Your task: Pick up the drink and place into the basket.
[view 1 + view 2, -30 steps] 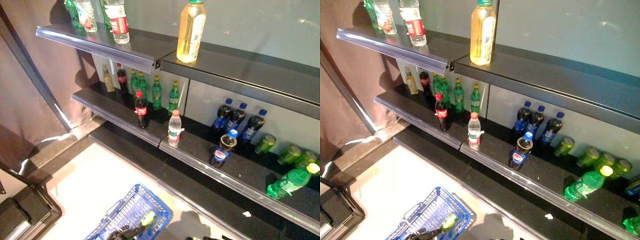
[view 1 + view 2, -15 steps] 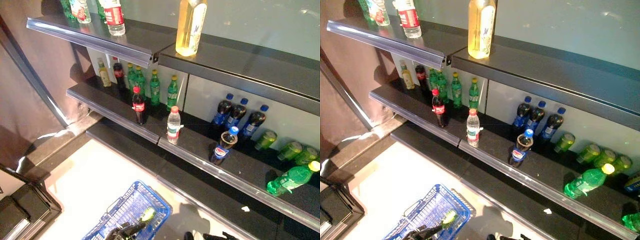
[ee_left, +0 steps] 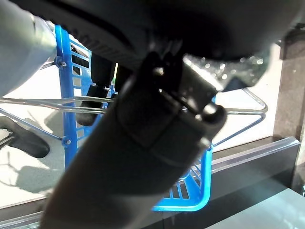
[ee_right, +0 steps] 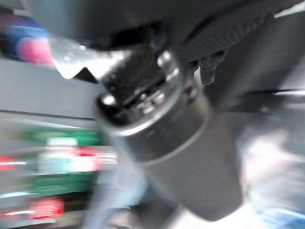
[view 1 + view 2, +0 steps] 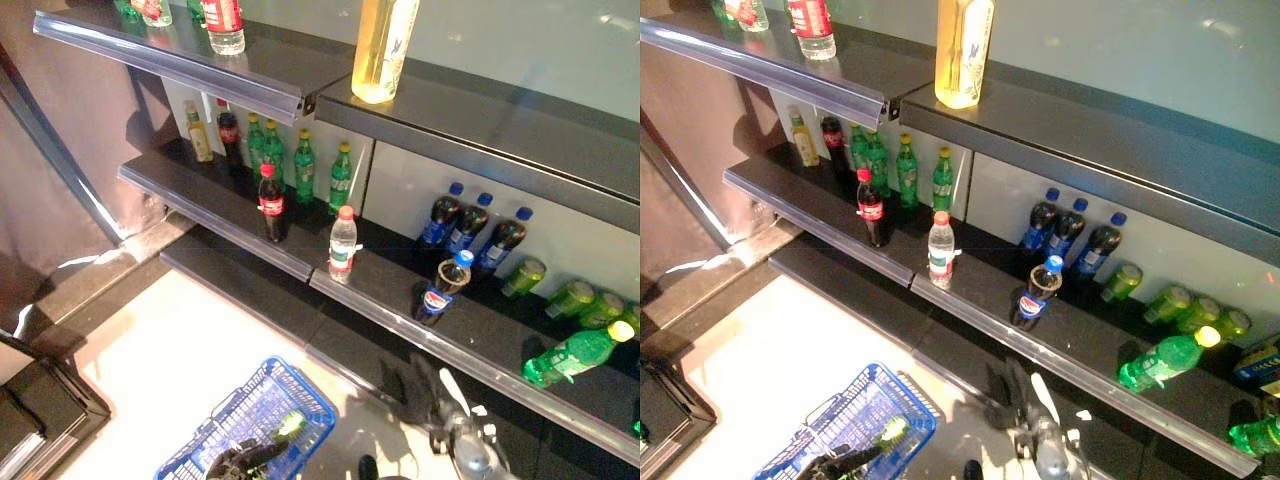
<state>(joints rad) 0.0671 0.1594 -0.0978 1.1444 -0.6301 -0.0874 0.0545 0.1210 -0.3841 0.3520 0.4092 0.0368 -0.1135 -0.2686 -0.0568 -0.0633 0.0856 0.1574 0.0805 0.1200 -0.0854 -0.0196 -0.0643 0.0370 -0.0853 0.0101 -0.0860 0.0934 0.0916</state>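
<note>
Drinks stand on dark shelves: a clear bottle with a red cap (image 5: 342, 240), a cola bottle (image 5: 270, 203) and a blue-capped cola bottle (image 5: 440, 290) along the middle shelf's front. The blue wire basket (image 5: 300, 395) hangs low at the bottom. My left hand (image 5: 243, 461) is curled round its wire handle (image 3: 238, 114). A pale green object (image 5: 291, 428) shows inside the basket. My right hand (image 5: 447, 405) is open, with straight fingers and a white thumb cover. It is below the middle shelf's edge, under the blue-capped bottle, and holds nothing.
A tall yellow drink (image 5: 381, 50) stands on the top shelf. Green bottles (image 5: 304, 168) and dark bottles (image 5: 470, 228) line the back of the middle shelf. Green cans (image 5: 572, 297) and a green bottle (image 5: 570, 355) stand at the right. A black box (image 5: 30, 420) sits lower left.
My right hand has risen into view from the bottom edge toward the middle shelf. The camera has shifted, so the shelves sit slightly higher and further left. The basket stays in my left hand.
</note>
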